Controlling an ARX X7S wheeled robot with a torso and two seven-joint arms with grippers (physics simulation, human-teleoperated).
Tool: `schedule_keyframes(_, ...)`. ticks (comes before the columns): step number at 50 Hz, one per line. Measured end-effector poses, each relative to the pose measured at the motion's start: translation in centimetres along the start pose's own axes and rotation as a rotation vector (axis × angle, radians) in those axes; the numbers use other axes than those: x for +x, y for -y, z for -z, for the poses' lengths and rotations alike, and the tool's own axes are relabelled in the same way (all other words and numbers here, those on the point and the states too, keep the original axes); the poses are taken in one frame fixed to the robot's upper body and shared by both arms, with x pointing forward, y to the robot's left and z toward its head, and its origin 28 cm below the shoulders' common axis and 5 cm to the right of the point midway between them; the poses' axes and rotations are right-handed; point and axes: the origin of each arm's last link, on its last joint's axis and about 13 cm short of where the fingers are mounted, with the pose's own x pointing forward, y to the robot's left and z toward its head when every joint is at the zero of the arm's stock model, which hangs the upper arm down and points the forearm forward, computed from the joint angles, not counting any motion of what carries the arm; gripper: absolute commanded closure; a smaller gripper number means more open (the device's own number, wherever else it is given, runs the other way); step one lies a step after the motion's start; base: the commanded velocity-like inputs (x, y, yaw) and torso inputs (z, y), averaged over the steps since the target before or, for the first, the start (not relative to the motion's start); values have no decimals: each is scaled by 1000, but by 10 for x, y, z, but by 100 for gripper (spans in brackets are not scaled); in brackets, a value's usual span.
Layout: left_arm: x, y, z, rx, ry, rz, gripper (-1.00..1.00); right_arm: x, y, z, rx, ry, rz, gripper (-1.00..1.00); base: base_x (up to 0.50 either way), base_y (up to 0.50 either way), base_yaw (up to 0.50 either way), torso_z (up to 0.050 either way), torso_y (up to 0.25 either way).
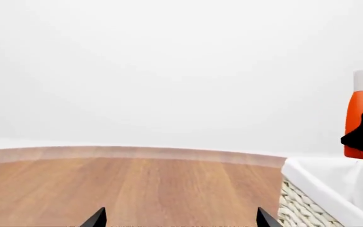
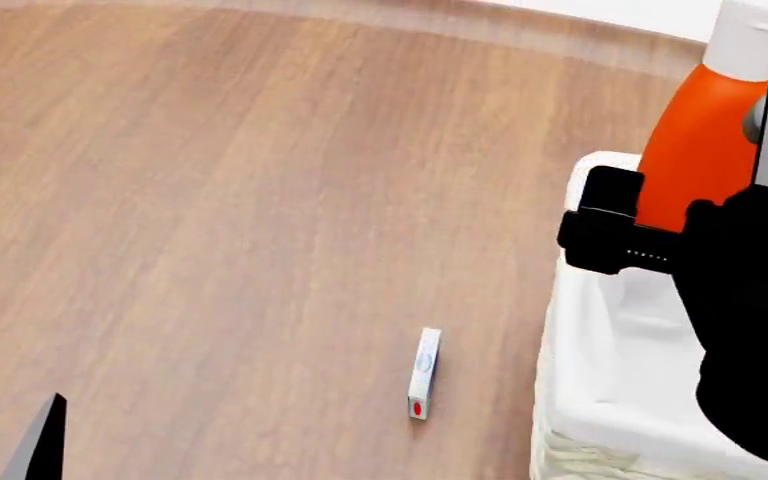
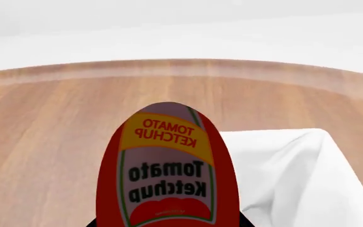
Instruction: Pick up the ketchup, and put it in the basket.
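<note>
Right claw [image 2: 651, 225] clamped on the ketchup [image 2: 704, 140], bottle upright and held above the basket [image 2: 584, 330] at about 3 o'clock in head view, left claw [image 1: 178, 220] low over the wooden table [image 2: 224, 200] — fingers apart, small white box [image 2: 422, 373] lying near 6 o'clock, just beside the basket.

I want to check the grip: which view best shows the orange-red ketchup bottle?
The head view: the orange-red ketchup bottle shows cap to body in the right gripper. The left wrist view clips it at the edge; the right wrist view shows only its label.
</note>
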Motion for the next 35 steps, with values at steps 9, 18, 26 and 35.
schedule_keyframes(9,0,0,-1,-5,-9,5,-100,-5,10,-10,8,-70,18,100,0,0,0,0,0)
schedule_keyframes(18,0,0,1,-10,-17,9,-100,-8,15,-21,-12,-152,20,100,0,0,0,0,0)
schedule_keyframes(26,1,1,2,-16,-25,13,-100,-8,19,-28,-39,-216,28,100,0,0,0,0,1)
schedule_keyframes(35,2,1,6,-24,-35,13,-100,-9,21,-34,-66,-278,41,100,0,0,0,0,0)
